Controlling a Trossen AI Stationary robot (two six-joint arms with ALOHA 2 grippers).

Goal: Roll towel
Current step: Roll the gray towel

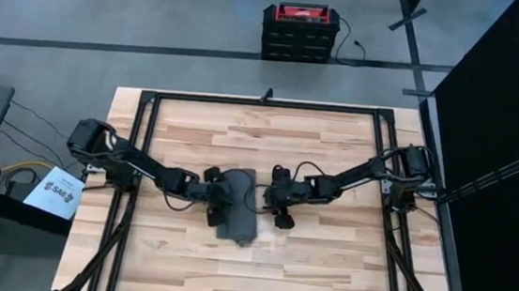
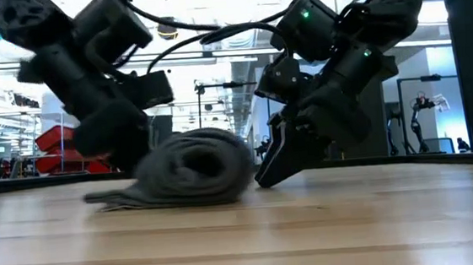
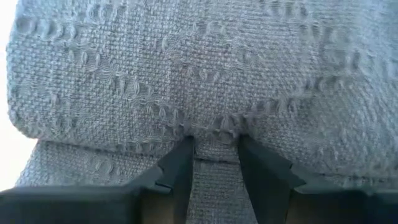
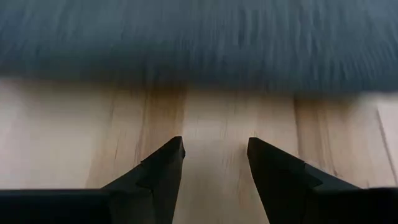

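Observation:
The dark grey towel [image 1: 238, 205] lies mid-table, mostly rolled into a thick roll [image 2: 199, 173], with a flat tail [image 2: 110, 197] stretching out to the table's left. My left gripper [image 1: 220, 195] is at the roll's left side, over the tail, shut on cloth [image 3: 214, 144]. My right gripper [image 1: 271, 203] stands open just right of the roll, its fingertips [image 2: 272, 174] low at the table top. In the right wrist view, bare wood shows between the right gripper [image 4: 216, 144] and the towel [image 4: 199, 43]. My left gripper pinches a narrow strip of cloth [image 3: 214, 177] between its two fingers, right where the flat layer meets the roll's bulge. The cloth puckers at the fingertips [image 3: 186, 140]. The fingers come from the table's left, slanting down. The towel rests on the table.
Black frame rails [image 1: 147, 136] run along the table's left, right and far sides. A red and black toolbox [image 1: 298, 31] stands on the floor beyond the far edge. Bare wood [image 1: 258, 268] lies between the towel and the near edge.

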